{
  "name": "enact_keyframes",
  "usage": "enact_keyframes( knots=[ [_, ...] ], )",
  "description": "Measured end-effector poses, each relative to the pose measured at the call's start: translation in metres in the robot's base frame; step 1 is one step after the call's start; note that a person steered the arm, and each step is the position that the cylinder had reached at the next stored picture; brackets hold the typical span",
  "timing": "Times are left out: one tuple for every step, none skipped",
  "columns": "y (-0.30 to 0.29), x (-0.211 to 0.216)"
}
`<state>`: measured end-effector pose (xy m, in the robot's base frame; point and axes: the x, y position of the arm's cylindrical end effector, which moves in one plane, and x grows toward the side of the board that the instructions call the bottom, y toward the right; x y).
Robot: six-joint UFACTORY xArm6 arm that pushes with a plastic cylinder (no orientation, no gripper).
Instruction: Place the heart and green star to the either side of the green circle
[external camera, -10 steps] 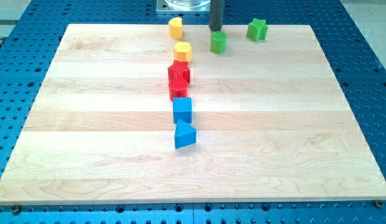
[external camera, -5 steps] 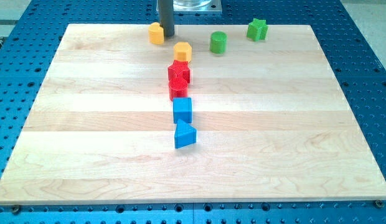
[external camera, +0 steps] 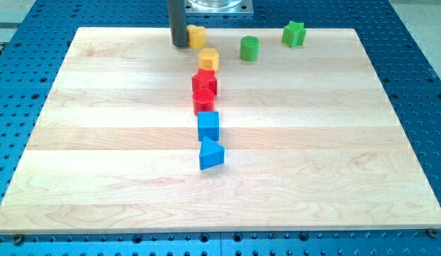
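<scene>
My tip (external camera: pixel 179 44) rests on the board near the view's top, touching or almost touching the left side of the yellow heart (external camera: pixel 198 35). The green circle (external camera: pixel 249 48) stands about 70 px to the right of the heart. The green star (external camera: pixel 294 33) sits farther right and slightly higher, close to the board's top edge. The heart and the star lie on opposite sides of the circle, each with a gap.
A yellow hexagon (external camera: pixel 208 59) sits just below the heart. Below it, a column runs down the middle: two red blocks (external camera: pixel 204 84) (external camera: pixel 203 102), a blue cube (external camera: pixel 208 126), and a blue triangle (external camera: pixel 210 153). The wooden board (external camera: pixel 99 142) lies on a blue perforated table.
My tip moved from beside the green circle leftward, past the heart, to the heart's left side. The heart was shoved left, then back right to about its earlier spot.
</scene>
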<state>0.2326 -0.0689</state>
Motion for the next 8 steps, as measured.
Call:
enact_keyframes(
  knots=[
    [-0.008,0.000],
    [-0.008,0.000],
    [-0.009,-0.007],
    [-0.009,-0.007],
    [-0.003,-0.010],
    [0.017,-0.034],
    [0.066,-0.040],
    [0.136,-0.041]
  ],
)
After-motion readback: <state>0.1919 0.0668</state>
